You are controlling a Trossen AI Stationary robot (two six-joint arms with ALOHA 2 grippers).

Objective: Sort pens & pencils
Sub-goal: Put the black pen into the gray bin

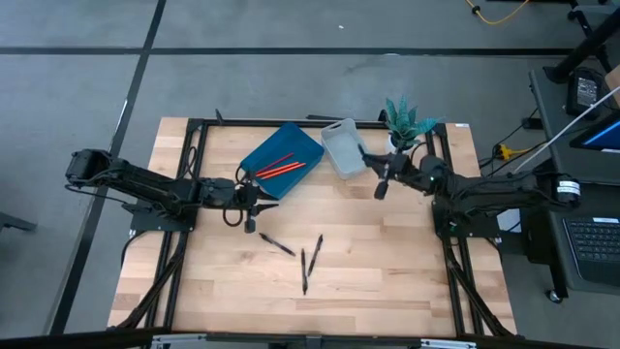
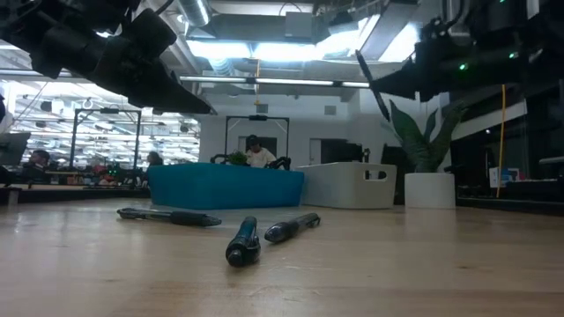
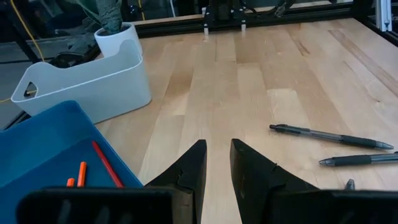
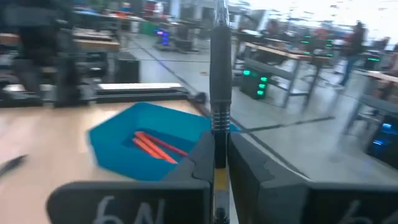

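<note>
Gripping one of the pens (image 4: 219, 87) upright between clenched fingers, the right gripper (image 1: 380, 184) hung just beside the white bin (image 1: 343, 148). The left gripper (image 1: 254, 203), fingers slightly parted and empty, hovered near the blue tray (image 1: 291, 143), which held the pencils (image 1: 281, 166). Three pens (image 1: 308, 260) lay on the table (image 1: 387, 281), apart from the tray.

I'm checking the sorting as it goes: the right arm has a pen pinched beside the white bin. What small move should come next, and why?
Probably carry the right tool slightly over the white bin and let go. It is shut on a pen, the pencils already lie in the blue tray, and the white bin looks meant for pens.
</note>
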